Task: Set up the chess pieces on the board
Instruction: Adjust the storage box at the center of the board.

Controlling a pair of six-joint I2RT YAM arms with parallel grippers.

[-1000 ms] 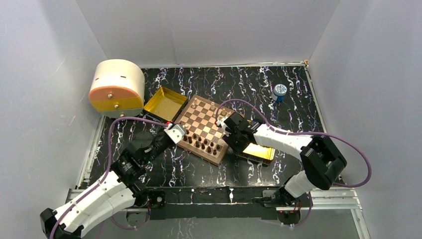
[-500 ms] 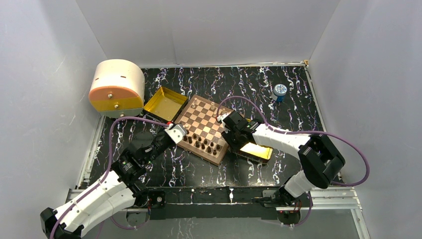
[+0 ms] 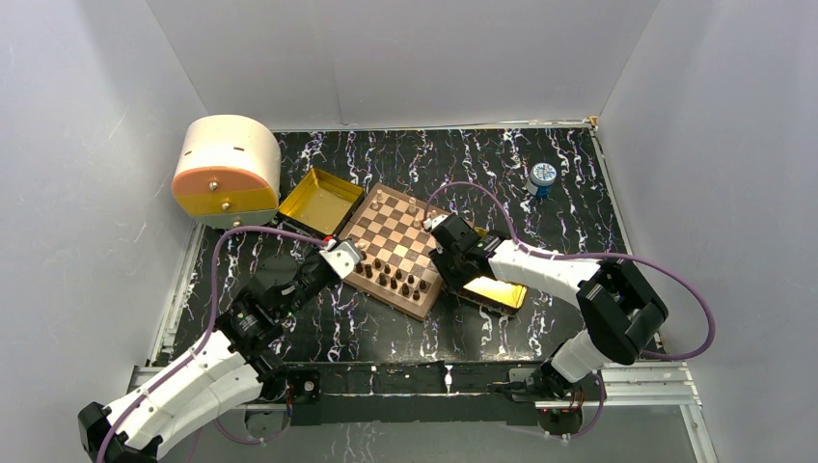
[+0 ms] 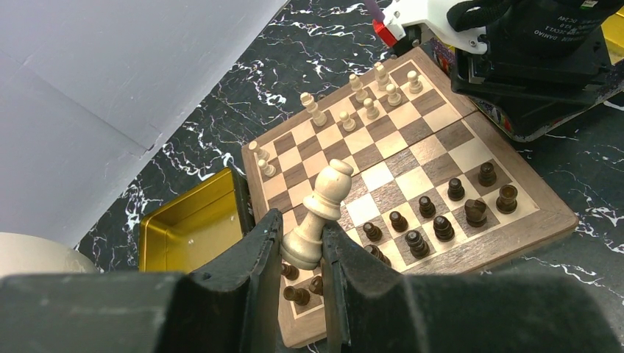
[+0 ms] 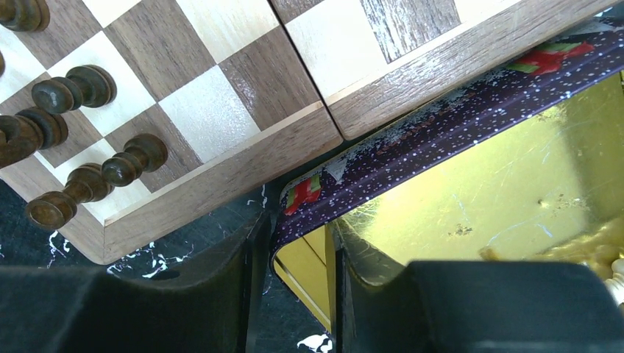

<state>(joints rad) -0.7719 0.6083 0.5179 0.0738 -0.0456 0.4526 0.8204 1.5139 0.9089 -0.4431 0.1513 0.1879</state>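
Observation:
The board (image 3: 397, 234) lies at the table's middle. Dark pieces (image 3: 395, 278) stand along its near side and light pieces (image 3: 413, 207) along its far side. My left gripper (image 3: 340, 258) hovers over the board's left corner. In the left wrist view it (image 4: 302, 235) is shut on the base of a light tan piece (image 4: 324, 206), which leans above the board (image 4: 412, 180). My right gripper (image 3: 449, 270) is at the board's right edge. In the right wrist view it (image 5: 298, 243) is opening around the corner wall of a gold tray (image 5: 456, 184).
The right gold tray (image 3: 497, 292) touches the board's right side, with a few light pieces (image 5: 611, 254) at its edge. A second gold tray (image 3: 318, 200) lies left of the board. A cream and orange round box (image 3: 227, 169) stands at the back left. A blue-capped jar (image 3: 543, 177) stands at the back right.
My right gripper has shifted slightly along the board's right edge, onto the tray's corner. My left arm and its piece have not visibly moved.

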